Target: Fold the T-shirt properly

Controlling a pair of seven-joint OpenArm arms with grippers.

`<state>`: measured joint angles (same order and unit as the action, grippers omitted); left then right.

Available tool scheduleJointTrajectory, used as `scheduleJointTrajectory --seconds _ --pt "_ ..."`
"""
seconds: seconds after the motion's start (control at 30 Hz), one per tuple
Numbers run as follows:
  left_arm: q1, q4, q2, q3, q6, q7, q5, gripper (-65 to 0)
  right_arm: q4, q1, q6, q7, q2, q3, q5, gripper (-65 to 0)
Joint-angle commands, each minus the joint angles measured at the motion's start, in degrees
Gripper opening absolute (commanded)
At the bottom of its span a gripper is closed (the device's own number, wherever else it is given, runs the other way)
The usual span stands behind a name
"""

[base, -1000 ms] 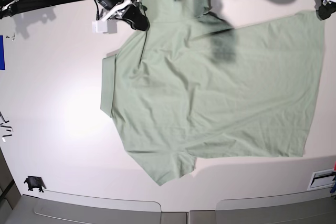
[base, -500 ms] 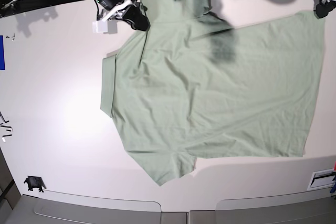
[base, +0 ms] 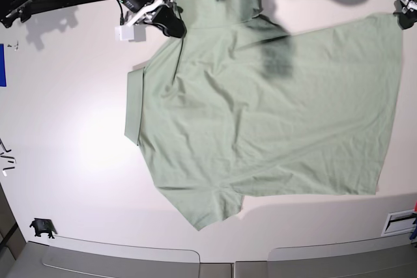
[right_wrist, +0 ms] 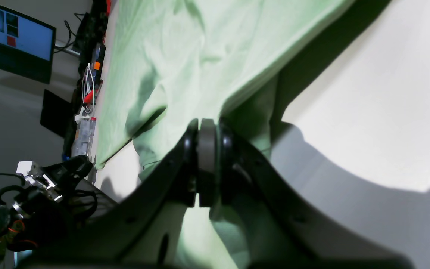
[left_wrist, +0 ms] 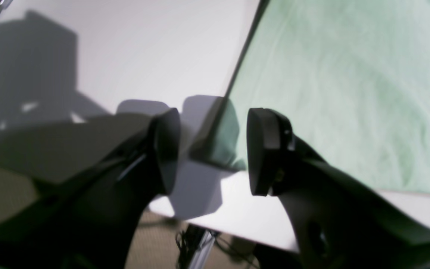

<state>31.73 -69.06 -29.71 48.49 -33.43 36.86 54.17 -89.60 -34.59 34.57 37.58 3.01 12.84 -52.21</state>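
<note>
We see the T-shirt spread on the table. Right gripper: 2 fingers clamped on a shirt fold. Left gripper: fingers apart, a shirt corner between them, untouched.

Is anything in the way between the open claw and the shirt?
Nothing visible. The left gripper is open right at the T-shirt's corner by the table edge, with only bare table and cloth between its fingers.
</note>
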Motion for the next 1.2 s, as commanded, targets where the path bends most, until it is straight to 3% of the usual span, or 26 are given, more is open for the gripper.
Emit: scheduleJointTrajectory --seconds 0.0,0.17,0.33,0.43,0.6,0.77,0.83,0.93,1.07,1.17 --pt "0.3 0.2 -1.3 -0.1 -0.5 0.4 1.7 -38.5 0.2 -0.5 0.4 2.1 -0.3 -0.5 -0.4 -65.0" --pt "0.3 5.4 -1.2 -1.1 -3.1 4.2 7.6 -38.5 0.2 -0.5 1.5 2.2 -0.3 -0.5 -0.5 -65.0" --pt "0.3 6.8 -0.8 -1.1 -6.6 12.9 16.6 -38.6 0.2 -0.5 1.5 2.4 -0.3 -0.5 -0.5 -65.0" --pt "0.4 6.8 -0.6 -1.1 -6.6 16.5 21.4 -40.1 0.2 -0.5 1.5 2.4 -0.3 -0.5 -0.4 -65.0" --pt "0.3 6.8 -0.6 -1.1 -6.6 14.0 22.4 -40.4 0.2 -0.5 1.5 2.4 -0.3 -0.5 -0.5 -65.0" --pt "0.3 6.8 -0.7 -1.1 -6.6 11.0 22.4 -44.7 0.2 -0.5 1.5 2.4 -0.3 -0.5 -0.4 -65.0" --pt "0.3 6.8 -0.7 -1.1 -6.6 10.5 22.4 -49.3 0.2 -0.5 1.5 2.4 -0.3 -0.5 -0.4 -65.0" --pt "0.3 6.8 -0.6 -1.1 -6.6 9.5 22.4 -65.0 0.2 -0.5 1.6 2.4 -0.3 -0.5 -0.5 -65.0" --pt "0.4 6.8 -0.7 -1.1 -6.6 6.7 22.4 -65.0 0.2 -0.5 5.4 2.6 -0.3 -0.5 -0.5 -65.0" --pt "0.5 6.8 -0.7 -1.1 -6.6 6.4 22.3 -65.0 -0.4 -0.5 5.4 4.7 -0.3 -0.5 -0.5 -65.0"
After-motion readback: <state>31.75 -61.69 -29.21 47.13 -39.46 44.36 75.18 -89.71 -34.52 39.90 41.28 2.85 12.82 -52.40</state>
